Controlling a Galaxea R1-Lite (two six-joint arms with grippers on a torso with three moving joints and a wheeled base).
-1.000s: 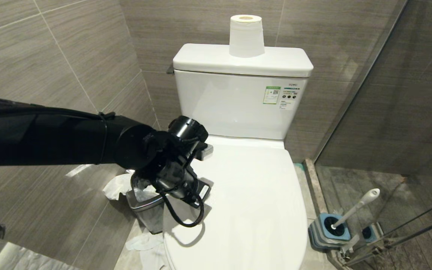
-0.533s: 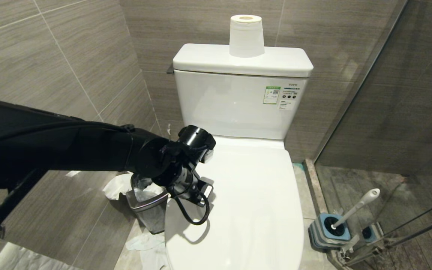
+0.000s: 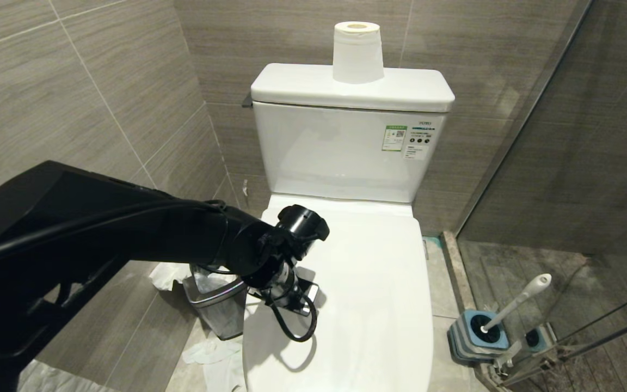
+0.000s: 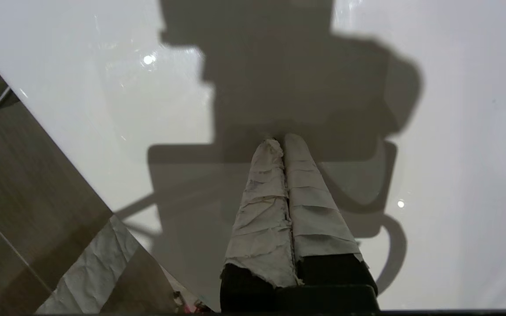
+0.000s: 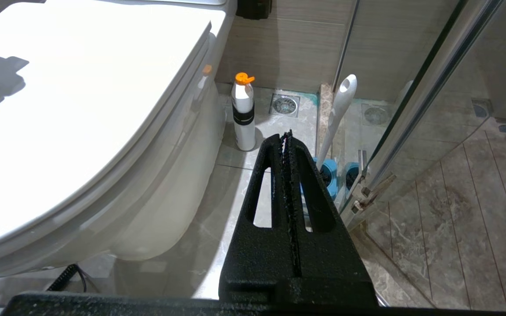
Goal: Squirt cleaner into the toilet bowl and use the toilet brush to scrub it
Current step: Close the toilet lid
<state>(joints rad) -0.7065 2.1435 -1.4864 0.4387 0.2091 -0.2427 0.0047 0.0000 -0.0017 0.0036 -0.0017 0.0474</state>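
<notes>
The toilet's white lid (image 3: 368,283) is down, so the toilet bowl is hidden beneath it. My left arm (image 3: 286,261) reaches over the lid's left side. The left gripper (image 4: 283,141) points down close above the lid (image 4: 455,131), its white-taped fingers shut on nothing. The toilet brush (image 3: 517,302) stands in its blue holder (image 3: 479,332) on the floor to the toilet's right, its white handle (image 5: 338,114) leaning. My right gripper (image 5: 287,136) hangs shut and empty low beside the toilet, near the holder. A bottle of cleaner liquid is in view.
A white bottle with an orange cap (image 5: 243,112) stands on the floor by the toilet's base. A paper roll (image 3: 357,51) sits on the tank. A steel bin (image 3: 215,305) and loose tissue (image 3: 207,351) lie left of the toilet. A glass partition (image 3: 564,163) bounds the right.
My left arm has swung to the right and sunk lower over the lid's left side, its gripper staying shut. The right arm has not moved.
</notes>
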